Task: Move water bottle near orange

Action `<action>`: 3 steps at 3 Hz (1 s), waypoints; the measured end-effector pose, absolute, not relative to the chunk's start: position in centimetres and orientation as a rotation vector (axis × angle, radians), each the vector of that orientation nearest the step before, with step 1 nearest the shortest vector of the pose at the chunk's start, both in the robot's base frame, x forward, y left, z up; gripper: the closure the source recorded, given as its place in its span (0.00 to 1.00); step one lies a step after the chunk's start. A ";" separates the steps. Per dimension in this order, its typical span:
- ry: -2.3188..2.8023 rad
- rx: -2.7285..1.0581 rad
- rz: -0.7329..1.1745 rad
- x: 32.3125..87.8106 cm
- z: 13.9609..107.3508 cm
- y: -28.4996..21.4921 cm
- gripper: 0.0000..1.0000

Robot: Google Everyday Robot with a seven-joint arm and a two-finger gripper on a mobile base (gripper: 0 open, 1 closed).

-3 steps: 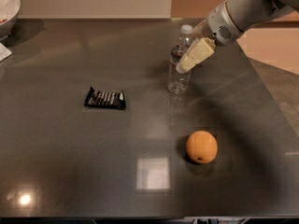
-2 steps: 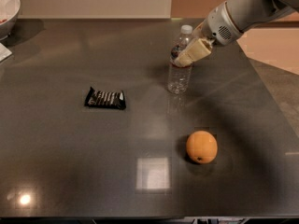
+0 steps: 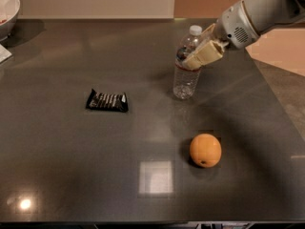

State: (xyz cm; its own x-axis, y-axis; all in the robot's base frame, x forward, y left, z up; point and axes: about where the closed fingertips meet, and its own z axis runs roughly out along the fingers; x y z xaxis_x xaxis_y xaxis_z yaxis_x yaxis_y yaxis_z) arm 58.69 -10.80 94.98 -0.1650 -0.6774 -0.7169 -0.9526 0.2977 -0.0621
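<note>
The water bottle (image 3: 185,78) is clear with a white cap and a dark label band. It stands upright on the dark table (image 3: 57,166), right of centre and toward the back. My gripper (image 3: 200,51) comes in from the upper right and is shut on the bottle at its label band. One cream finger lies across the front of the bottle, the other behind it near the cap. The orange (image 3: 205,150) sits on the table in front of the bottle and slightly to its right, well apart from it.
A black snack wrapper (image 3: 107,100) lies left of the bottle. A white bowl (image 3: 7,8) stands at the far left back corner, with a white paper edge (image 3: 4,54) below it. The table's right edge runs diagonally past the arm.
The gripper has settled onto the bottle's label band. The bottle has shifted slightly to the right, still upright. The orange and the wrapper have not moved.
</note>
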 end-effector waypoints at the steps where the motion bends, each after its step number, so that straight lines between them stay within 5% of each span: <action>1: 1.911 -1.463 0.583 55.9 95.6 -10.9 1.00; 3: 1.912 -1.498 0.607 51.3 96.0 -11.2 1.00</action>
